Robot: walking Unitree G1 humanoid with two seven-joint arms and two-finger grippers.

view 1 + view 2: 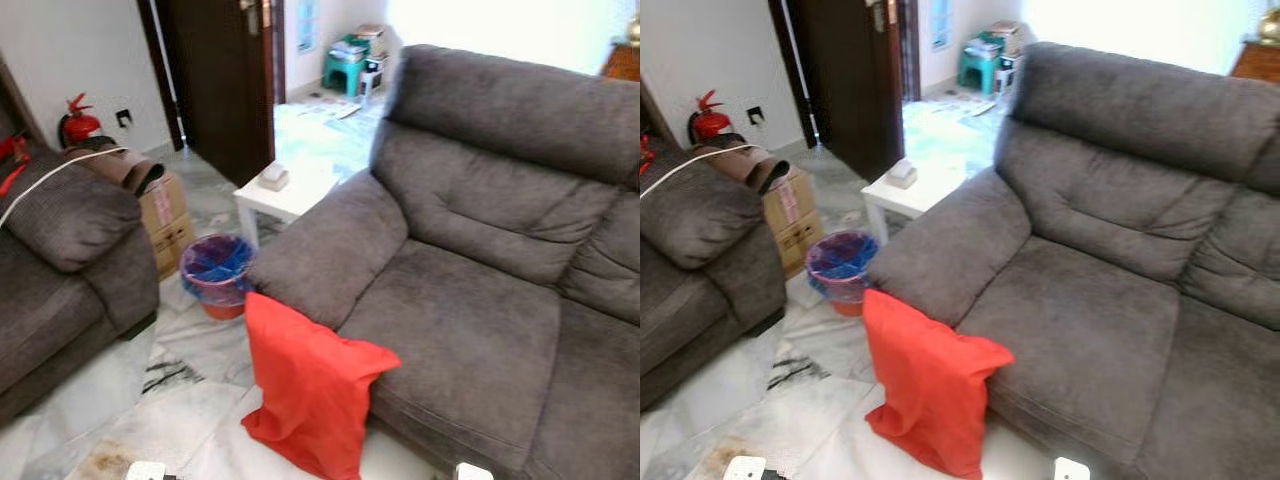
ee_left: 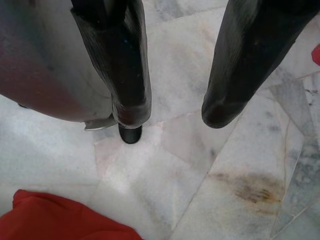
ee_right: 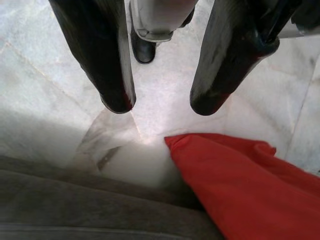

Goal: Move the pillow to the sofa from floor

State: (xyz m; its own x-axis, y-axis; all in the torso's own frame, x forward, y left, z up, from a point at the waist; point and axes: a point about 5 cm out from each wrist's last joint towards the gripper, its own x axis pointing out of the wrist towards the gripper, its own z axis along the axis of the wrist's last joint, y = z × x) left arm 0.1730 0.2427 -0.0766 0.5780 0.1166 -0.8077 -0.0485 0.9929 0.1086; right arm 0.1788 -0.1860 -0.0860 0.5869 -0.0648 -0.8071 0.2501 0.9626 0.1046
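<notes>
A red pillow (image 1: 308, 385) stands on the marble floor, leaning against the front of the grey sofa (image 1: 470, 330) near its left armrest. One corner of the pillow rests over the seat's front edge. In the left wrist view my left gripper (image 2: 172, 112) hangs open above bare floor, with a red pillow corner (image 2: 55, 220) at the frame's edge. My right gripper (image 3: 160, 102) is open too, above the floor, close to another pillow corner (image 3: 240, 175) and the sofa base (image 3: 75, 210). Nothing is between either pair of fingers.
A second grey sofa (image 1: 60, 250) stands at the left. Between the two sofas are a pink bin with a blue liner (image 1: 216, 272), a cardboard box (image 1: 165, 220) and a small white table (image 1: 283, 195). A dark door (image 1: 220, 70) and a fire extinguisher (image 1: 78, 122) lie beyond.
</notes>
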